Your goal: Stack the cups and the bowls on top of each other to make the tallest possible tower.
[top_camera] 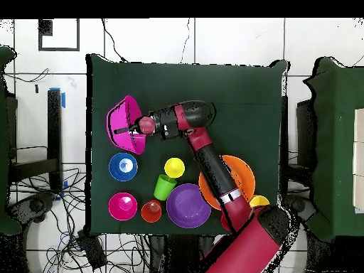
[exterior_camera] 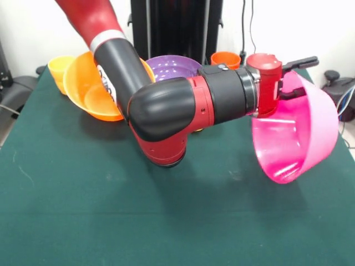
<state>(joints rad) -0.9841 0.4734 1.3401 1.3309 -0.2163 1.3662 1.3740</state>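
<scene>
My gripper [exterior_camera: 294,77] is shut on the rim of the large hot pink bowl [exterior_camera: 310,133] and holds it tipped on its side, with the opening toward the arm. In the overhead view the gripper [top_camera: 131,129] and pink bowl [top_camera: 121,121] are at the table's left. The large orange bowl [exterior_camera: 83,88] leans tilted behind the arm, with a yellow cup [exterior_camera: 60,67] beside it. The purple bowl [exterior_camera: 172,66] and a red-orange cup [exterior_camera: 224,58] stand at the back. The overhead view also shows the blue bowl [top_camera: 123,166], small crimson bowl [top_camera: 122,206], green cup [top_camera: 164,186] and a second yellow cup [top_camera: 174,168].
The arm's bulky elbow [exterior_camera: 161,119] hangs low over the middle of the green table [exterior_camera: 83,221] and hides what stands behind it. Cables and stands surround the table in the overhead view.
</scene>
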